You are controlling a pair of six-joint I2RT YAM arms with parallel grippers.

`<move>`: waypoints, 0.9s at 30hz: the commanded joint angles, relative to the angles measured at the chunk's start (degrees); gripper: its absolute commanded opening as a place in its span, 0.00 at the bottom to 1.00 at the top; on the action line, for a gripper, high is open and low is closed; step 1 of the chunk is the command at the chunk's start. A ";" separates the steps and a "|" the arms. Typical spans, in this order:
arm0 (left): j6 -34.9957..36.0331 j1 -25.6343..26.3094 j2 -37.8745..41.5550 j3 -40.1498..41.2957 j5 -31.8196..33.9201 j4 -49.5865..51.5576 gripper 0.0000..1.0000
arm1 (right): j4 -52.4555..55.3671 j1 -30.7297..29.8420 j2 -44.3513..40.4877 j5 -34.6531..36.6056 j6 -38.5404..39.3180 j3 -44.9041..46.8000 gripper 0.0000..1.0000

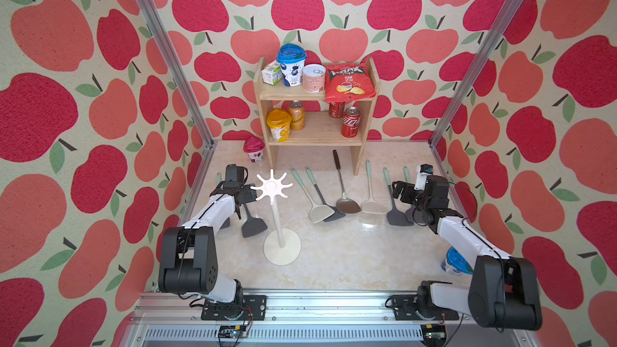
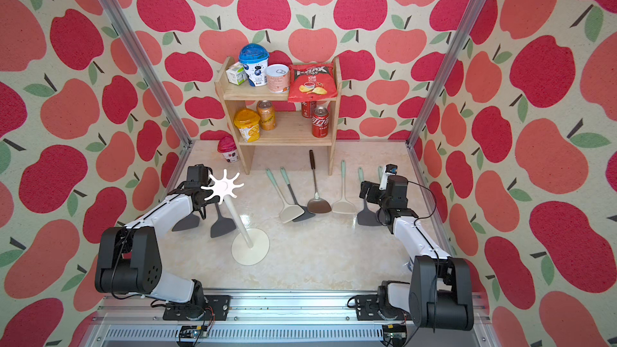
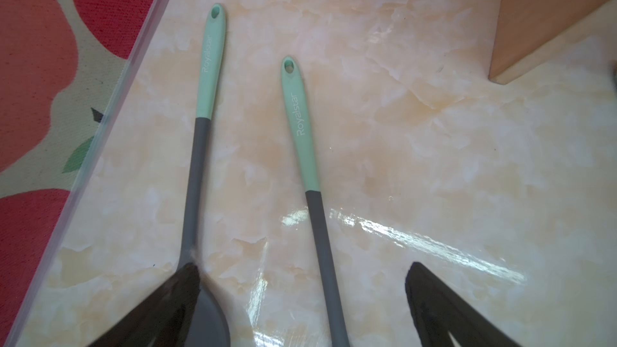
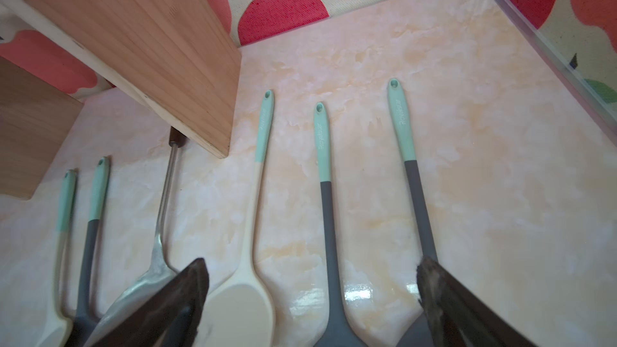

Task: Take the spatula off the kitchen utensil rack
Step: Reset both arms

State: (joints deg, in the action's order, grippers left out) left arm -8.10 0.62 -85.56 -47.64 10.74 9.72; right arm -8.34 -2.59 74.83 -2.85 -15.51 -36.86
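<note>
Between the widely spread fingers (image 3: 180,288) of the left end effector (image 3: 302,267) nothing is gripped. A dark grey spatula (image 3: 305,135) with a mint handle is seen lying flat on the counter (image 3: 434,161) beneath the gap. A second spatula (image 3: 208,71) of the same kind lies beside it, nearer the side wall, with its blade partly hidden by one finger. In both top views this end effector is placed just beside the star-shaped crown (image 1: 272,188) of the kitchen utensil rack (image 1: 277,221). The rack stands upright on its round base (image 1: 282,255), and the spatula's blade is found on the counter near that base. The right end effector (image 4: 312,262) is likewise held wide and empty above a grey spatula (image 4: 327,228) at the far end of a row of utensils. A cream spatula (image 4: 240,302) and a metal turner (image 4: 160,255) are laid out further along, in front of the wooden shelf (image 1: 315,95).
</note>
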 commanded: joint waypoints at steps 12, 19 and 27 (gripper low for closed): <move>9.32 4.51 1.42 25.08 4.96 -54.57 0.97 | -33.15 0.18 -0.85 11.52 7.15 19.18 1.00; 17.24 8.43 -1.49 25.46 1.22 -59.92 0.97 | -49.84 -1.16 8.68 3.09 14.16 20.87 1.00; 19.18 5.13 -5.59 32.64 -14.18 -75.22 0.97 | -47.70 -0.22 13.73 1.44 13.67 17.60 1.00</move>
State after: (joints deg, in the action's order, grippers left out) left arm 8.45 5.98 -89.76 -16.25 4.21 -58.57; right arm -53.58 -2.98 88.60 0.23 -3.07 -18.04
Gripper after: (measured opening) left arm 0.976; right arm 0.997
